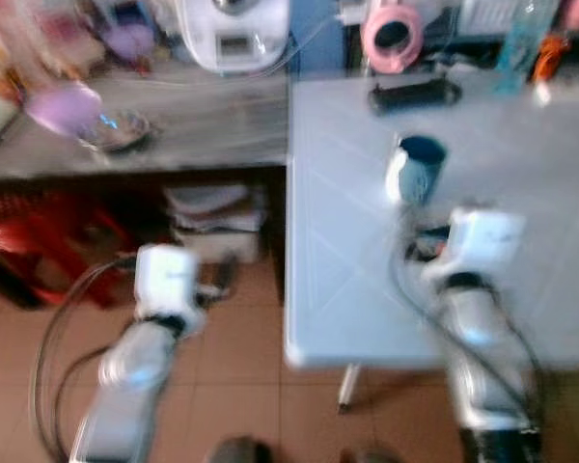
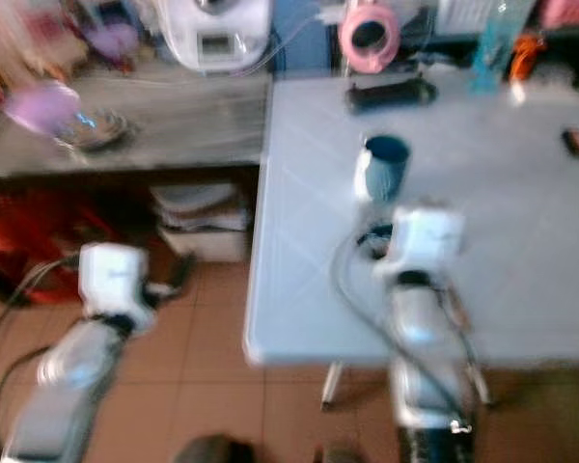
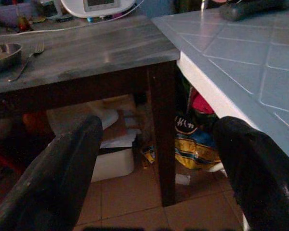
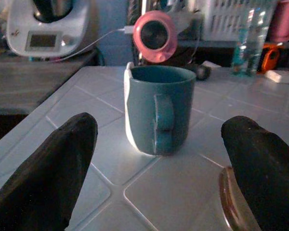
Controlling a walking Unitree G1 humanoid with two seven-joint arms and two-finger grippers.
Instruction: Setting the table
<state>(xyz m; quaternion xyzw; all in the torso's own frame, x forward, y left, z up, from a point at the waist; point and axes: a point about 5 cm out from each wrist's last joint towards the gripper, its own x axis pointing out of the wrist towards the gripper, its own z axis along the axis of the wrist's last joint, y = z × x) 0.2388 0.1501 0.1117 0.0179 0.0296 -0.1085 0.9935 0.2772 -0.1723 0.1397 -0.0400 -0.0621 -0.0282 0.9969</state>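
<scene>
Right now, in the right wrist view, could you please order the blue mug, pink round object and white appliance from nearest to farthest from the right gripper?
1. Blue mug, straight ahead of the open right gripper, on the white table.
2. Pink round object, behind the mug.
3. White appliance, far off on the dark table.

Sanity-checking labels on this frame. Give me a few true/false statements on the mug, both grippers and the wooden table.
1. The blue mug stands upright on the white tiled table. True.
2. The right gripper is shut on the mug. False: its fingers are open, mug ahead, untouched.
3. The left gripper is over the floor beside the white table. True.
4. The wooden table holds the mug. False: it holds a metal bowl and a fork.
</scene>
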